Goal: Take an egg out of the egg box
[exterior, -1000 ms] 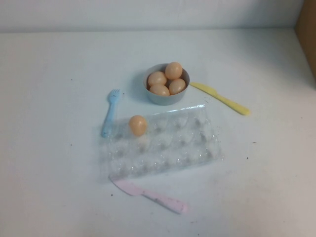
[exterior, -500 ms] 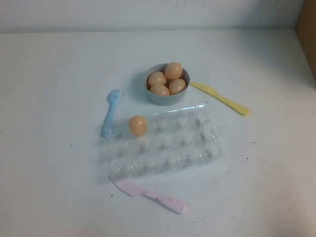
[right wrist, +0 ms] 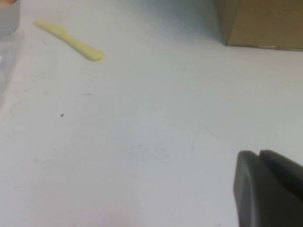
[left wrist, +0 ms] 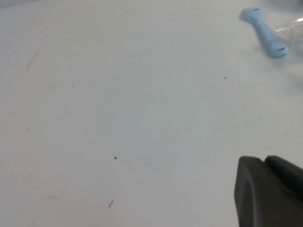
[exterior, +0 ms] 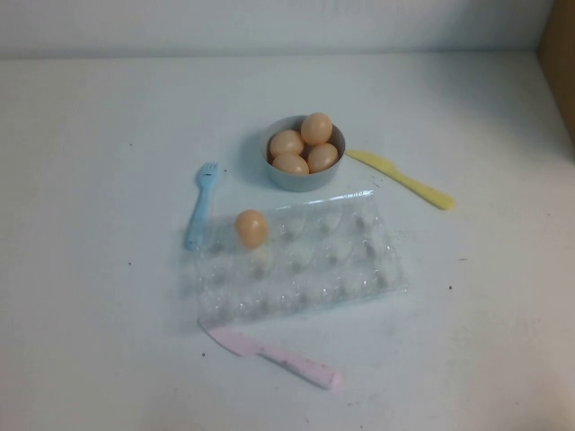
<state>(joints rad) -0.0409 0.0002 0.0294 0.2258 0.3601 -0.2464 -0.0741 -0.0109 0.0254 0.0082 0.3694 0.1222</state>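
One egg (exterior: 252,228) sitting in a left-side cup of the egg box (exterior: 346,269) on the worktop (exterior: 90,314). Left hand (left wrist: 270,191) low over bare worktop, shut on nothing. Right hand (right wrist: 270,189) pressed together, well away from the yellow knife (right wrist: 68,41).

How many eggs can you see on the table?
5. One egg sits in a cup near the left end of the clear egg box. Four more eggs are piled in the grey bowl behind it; others could be hidden beneath them.

Clear crinkly plastic egg box (exterior: 301,260)
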